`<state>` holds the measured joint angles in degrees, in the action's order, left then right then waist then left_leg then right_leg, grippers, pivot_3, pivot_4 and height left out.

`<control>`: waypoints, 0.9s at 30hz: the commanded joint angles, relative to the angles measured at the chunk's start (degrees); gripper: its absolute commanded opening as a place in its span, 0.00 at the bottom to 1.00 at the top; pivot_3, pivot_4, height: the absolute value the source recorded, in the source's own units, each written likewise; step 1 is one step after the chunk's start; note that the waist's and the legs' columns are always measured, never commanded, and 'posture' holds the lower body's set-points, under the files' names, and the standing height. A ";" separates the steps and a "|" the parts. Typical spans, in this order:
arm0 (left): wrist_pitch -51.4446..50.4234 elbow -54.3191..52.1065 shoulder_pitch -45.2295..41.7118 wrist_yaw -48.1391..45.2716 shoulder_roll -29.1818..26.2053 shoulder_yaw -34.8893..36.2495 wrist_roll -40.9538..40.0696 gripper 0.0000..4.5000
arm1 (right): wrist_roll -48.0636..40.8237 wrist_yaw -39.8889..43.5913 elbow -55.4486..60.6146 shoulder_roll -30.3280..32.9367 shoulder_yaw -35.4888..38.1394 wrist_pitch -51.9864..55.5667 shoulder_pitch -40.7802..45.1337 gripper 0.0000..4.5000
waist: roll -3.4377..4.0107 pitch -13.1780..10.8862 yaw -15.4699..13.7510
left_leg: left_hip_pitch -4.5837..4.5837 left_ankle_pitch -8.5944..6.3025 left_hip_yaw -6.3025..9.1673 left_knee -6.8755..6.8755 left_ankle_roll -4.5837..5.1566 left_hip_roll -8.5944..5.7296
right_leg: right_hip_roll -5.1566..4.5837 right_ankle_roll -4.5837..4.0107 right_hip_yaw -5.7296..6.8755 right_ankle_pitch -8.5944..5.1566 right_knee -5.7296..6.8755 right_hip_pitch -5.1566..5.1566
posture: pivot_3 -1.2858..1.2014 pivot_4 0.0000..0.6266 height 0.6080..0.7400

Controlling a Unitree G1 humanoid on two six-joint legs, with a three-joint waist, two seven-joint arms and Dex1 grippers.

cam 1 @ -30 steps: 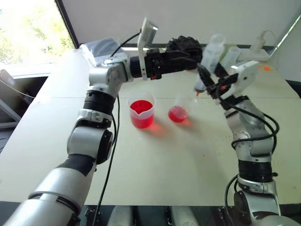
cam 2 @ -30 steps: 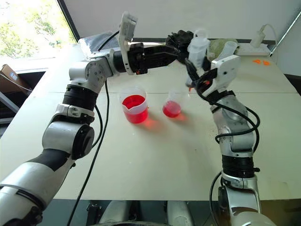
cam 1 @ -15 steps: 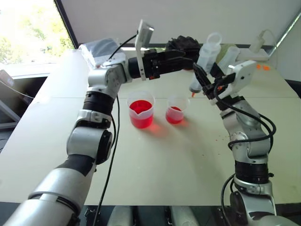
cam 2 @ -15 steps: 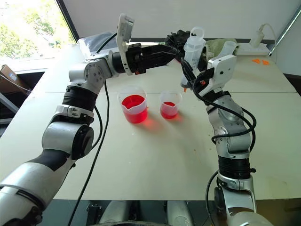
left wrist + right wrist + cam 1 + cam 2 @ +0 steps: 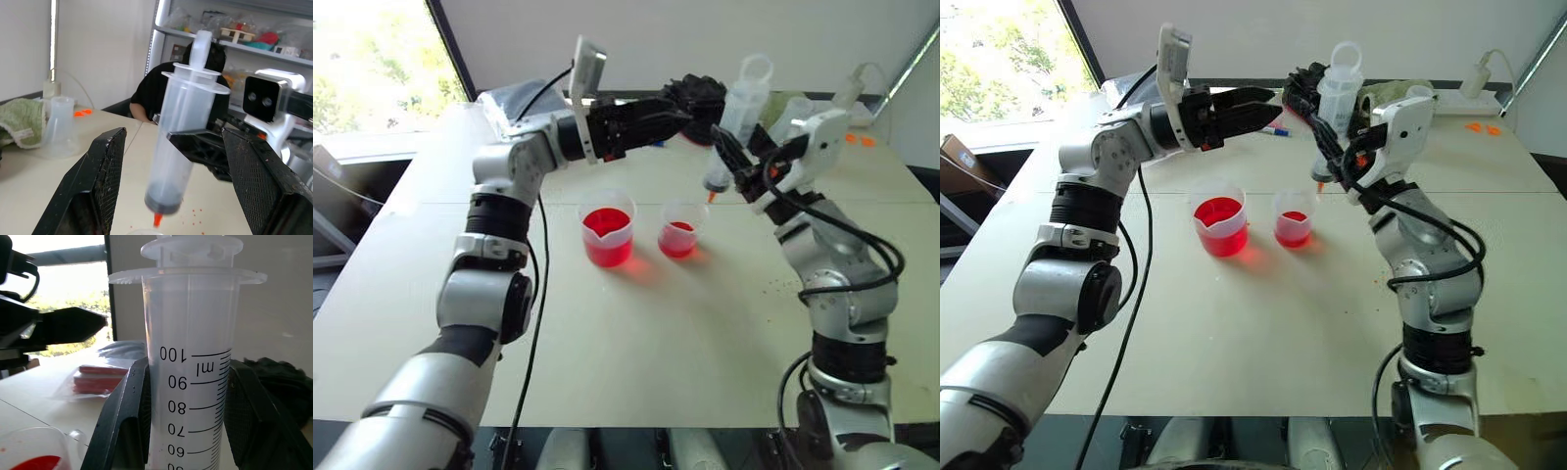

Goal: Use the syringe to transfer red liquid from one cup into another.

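Larger cup (image 5: 607, 227) and smaller cup (image 5: 680, 229) hold red liquid (image 5: 606, 222). Right gripper (image 5: 734, 157) clamps the empty syringe (image 5: 732, 122); left gripper (image 5: 1258, 108) gapes wide.

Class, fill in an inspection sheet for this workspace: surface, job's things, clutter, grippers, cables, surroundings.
Surface: pale table, red droplets beside the small cup.
Job's things: syringe barrel empty, plunger down, tip above the smaller cup; larger spouted cup; both hold red liquid.
Clutter: marker pen, frosted jug, green cloth, black cloth.
Grippers: right gripper shut on syringe; left gripper open, empty.
Cables: black, along both arms.
Surroundings: window, shelves, seated person.
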<state>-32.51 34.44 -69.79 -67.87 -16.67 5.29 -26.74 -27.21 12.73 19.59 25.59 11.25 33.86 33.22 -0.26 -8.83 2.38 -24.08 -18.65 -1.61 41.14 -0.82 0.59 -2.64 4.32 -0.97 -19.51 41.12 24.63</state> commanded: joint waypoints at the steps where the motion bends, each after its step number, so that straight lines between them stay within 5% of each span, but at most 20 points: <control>1: -2.17 -7.53 2.76 -1.36 -3.28 -0.30 -1.35 0.72 | -2.30 1.56 -1.82 6.45 4.44 7.99 3.64 0.31 | 0.00 0.00 0.06 | 0.00 0.00 0.00 -0.01 0.00 0.01 | 0.02 0.00 0.00 0.00 -0.02 0.00 | 0.52 0.24 0.78; 5: -5.58 -15.86 8.40 -3.98 -7.74 -1.10 -2.82 0.72 | -6.19 6.81 -8.10 14.16 5.93 18.43 7.00 0.31 | 0.00 0.00 0.08 | -0.01 0.00 0.00 -0.04 0.00 0.03 | 0.03 0.00 0.00 0.00 -0.02 0.00 | 0.52 0.24 0.78; 10: -9.24 -24.07 13.92 -4.42 -12.40 -0.69 -5.64 0.72 | -6.99 13.07 -16.88 23.87 -2.05 36.77 14.54 0.31 | 0.02 0.00 0.05 | 0.01 0.00 -0.02 -0.04 0.01 0.05 | 0.04 -0.01 -0.04 0.00 -0.04 0.01 | 0.52 0.24 0.78; 17: -13.19 -33.57 20.84 -1.39 -16.37 0.95 -9.77 0.72 | -4.57 16.09 -32.06 24.48 -10.17 52.50 24.79 0.31 | 0.02 0.00 -0.19 | -0.01 -0.01 -0.02 -0.03 0.02 0.05 | 0.02 -0.01 -0.07 0.00 -0.05 0.00 | 0.52 0.24 0.78; 27: -15.67 -41.62 28.04 2.50 -20.18 3.32 -14.52 0.72 | 2.29 18.68 -48.41 20.69 -19.20 51.56 30.13 0.31 | 0.02 0.00 -0.18 | -0.05 -0.02 -0.03 -0.01 0.04 0.03 | 0.00 -0.01 -0.07 0.00 -0.07 0.01 | 0.52 0.24 0.78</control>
<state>-47.62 -4.39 -42.29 -65.87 -35.77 6.44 -39.46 -26.35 30.48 -28.31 45.99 -7.18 86.79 61.69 -0.24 -8.83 2.20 -24.13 -18.67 -1.64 41.11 -0.78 0.62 -2.64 4.31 -1.04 -19.51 41.04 24.64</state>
